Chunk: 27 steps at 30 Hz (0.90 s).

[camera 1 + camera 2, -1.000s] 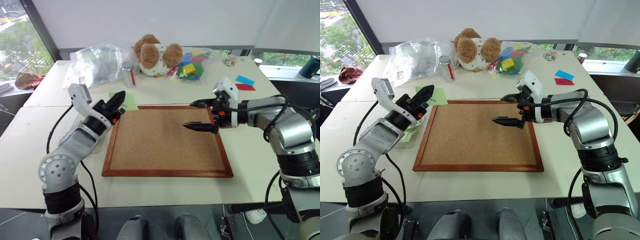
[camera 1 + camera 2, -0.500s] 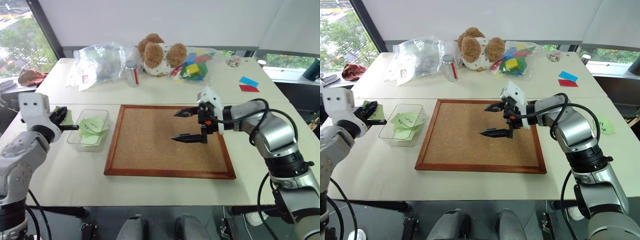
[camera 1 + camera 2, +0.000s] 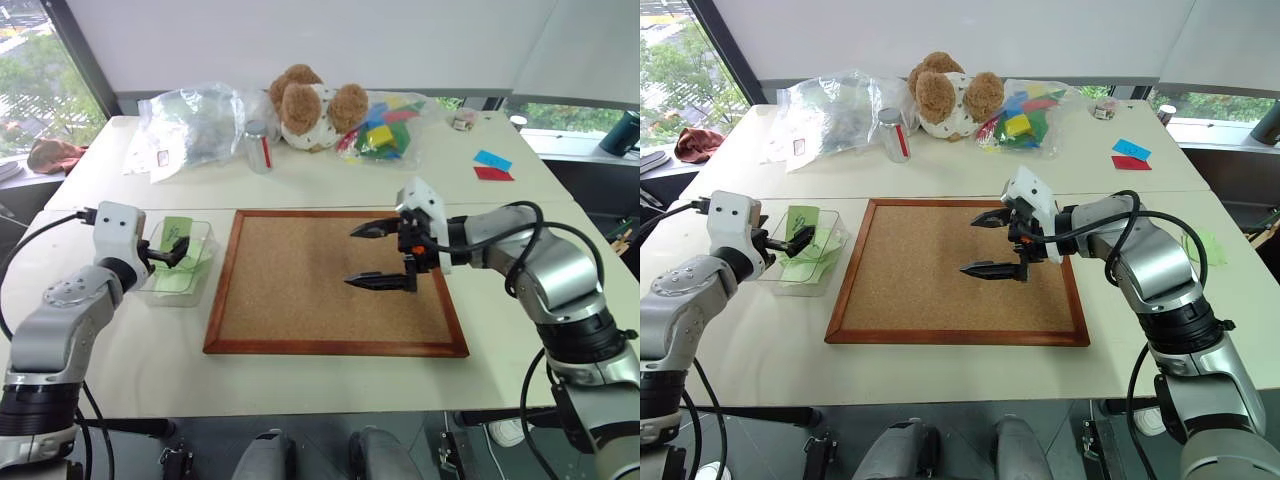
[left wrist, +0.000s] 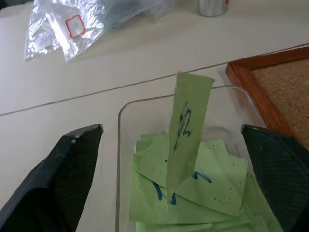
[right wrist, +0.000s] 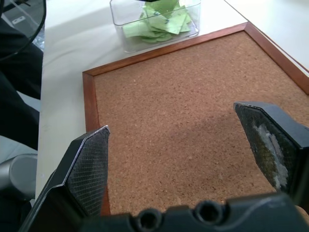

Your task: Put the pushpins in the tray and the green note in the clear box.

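A green note [image 4: 188, 130] with dark scribble stands on edge inside the clear box [image 3: 180, 262], on top of several other green slips. My left gripper [image 3: 172, 252] hovers level at the box's near-left side, open. In the left wrist view its fingers [image 4: 77, 169] stand wide on both sides of the note without touching it. My right gripper [image 3: 350, 257] is open above the middle of the cork board [image 3: 335, 349], pointing left, with nothing between its fingers. The pushpins and the tray are out of view.
A teddy bear [image 3: 305, 105], clear plastic bags [image 3: 195, 125], a metal can [image 3: 258, 148] and a bag of coloured blocks [image 3: 385, 130] line the table's far side. Blue and red paper pieces [image 3: 490, 165] lie far right. A pale green slip [image 3: 1205, 245] lies beside my right arm.
My left arm swung left and down from the board's far corner to the clear box with the note, then its jaws opened and let the note go. The right arm moved a little left and nearer over the board.
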Motion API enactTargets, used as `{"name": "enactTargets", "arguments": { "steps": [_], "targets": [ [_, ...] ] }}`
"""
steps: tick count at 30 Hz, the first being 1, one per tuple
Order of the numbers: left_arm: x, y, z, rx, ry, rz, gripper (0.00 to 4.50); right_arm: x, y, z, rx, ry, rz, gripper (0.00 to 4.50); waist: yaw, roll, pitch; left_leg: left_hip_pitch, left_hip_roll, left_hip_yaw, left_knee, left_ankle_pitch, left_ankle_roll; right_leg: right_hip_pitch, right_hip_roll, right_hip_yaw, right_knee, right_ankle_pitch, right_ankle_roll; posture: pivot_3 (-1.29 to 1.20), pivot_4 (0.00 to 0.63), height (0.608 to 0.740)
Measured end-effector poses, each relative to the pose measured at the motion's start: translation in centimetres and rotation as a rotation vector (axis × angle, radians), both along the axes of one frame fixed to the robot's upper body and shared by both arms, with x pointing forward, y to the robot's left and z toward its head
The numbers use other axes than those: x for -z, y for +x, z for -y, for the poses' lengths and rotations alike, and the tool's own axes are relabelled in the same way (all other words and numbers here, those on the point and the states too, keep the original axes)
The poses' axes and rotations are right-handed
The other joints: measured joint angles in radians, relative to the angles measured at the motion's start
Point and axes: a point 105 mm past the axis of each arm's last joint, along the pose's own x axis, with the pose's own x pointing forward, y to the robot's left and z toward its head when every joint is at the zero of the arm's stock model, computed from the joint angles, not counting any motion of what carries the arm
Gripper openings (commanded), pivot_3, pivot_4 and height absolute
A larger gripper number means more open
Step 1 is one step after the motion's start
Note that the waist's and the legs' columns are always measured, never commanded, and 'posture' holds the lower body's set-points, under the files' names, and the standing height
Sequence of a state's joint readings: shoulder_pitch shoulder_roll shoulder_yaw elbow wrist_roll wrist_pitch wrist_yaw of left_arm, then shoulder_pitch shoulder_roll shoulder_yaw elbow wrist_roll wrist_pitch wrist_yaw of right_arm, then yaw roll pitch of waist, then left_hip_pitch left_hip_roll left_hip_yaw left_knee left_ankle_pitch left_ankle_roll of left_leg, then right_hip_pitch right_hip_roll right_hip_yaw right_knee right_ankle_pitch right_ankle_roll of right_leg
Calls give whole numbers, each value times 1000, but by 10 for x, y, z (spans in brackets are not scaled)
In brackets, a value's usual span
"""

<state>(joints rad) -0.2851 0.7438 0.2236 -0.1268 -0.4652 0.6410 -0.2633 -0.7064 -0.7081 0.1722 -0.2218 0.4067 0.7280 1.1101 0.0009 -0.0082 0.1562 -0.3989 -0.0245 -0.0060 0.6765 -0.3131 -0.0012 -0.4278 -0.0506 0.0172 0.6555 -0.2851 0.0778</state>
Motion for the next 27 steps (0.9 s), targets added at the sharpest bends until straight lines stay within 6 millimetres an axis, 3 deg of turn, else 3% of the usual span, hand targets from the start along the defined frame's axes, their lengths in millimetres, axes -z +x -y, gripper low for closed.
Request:
{"name": "enactTargets", "arguments": {
  "steps": [6, 10, 17, 23, 27],
  "targets": [
    [-51, 3, 6, 54, 77, 132, 4466, 0, 1, 0, 7, 3, 4, 4500, 1, 0, 0, -2, 0, 0, 1, 0, 0, -1, 0, 0, 0, 0, 0, 0, 150, 740],
    [-68, 1, 17, 123, 57, 158, 4466, -1, 2, 1, 11, 5, 11, 4500, 0, 0, 0, -2, 0, 0, 2, 1, -1, -1, 0, -1, 0, 0, 0, 0, 150, 740],
    [-76, -24, 55, 405, -133, 93, 4466, -5, 6, 16, 64, -10, 29, 4500, -6, 0, 0, -4, 0, 0, 3, 2, -3, -2, 0, -1, 0, 0, 0, 0, 150, 740],
    [-53, -58, 86, 653, -207, -63, 4466, 8, 12, 46, 176, -44, -10, 4500, -12, 0, 0, -4, 0, 0, 4, 2, -3, -2, 0, -1, 0, 0, 0, 0, 150, 740],
    [-42, -72, 95, 736, -220, -117, 4466, 9, 12, 59, 227, -57, -3, 4500, -14, 0, 0, -4, 0, 0, 4, 2, -3, -2, 0, -1, 1, 0, 0, 0, 150, 740]
  ]
}}
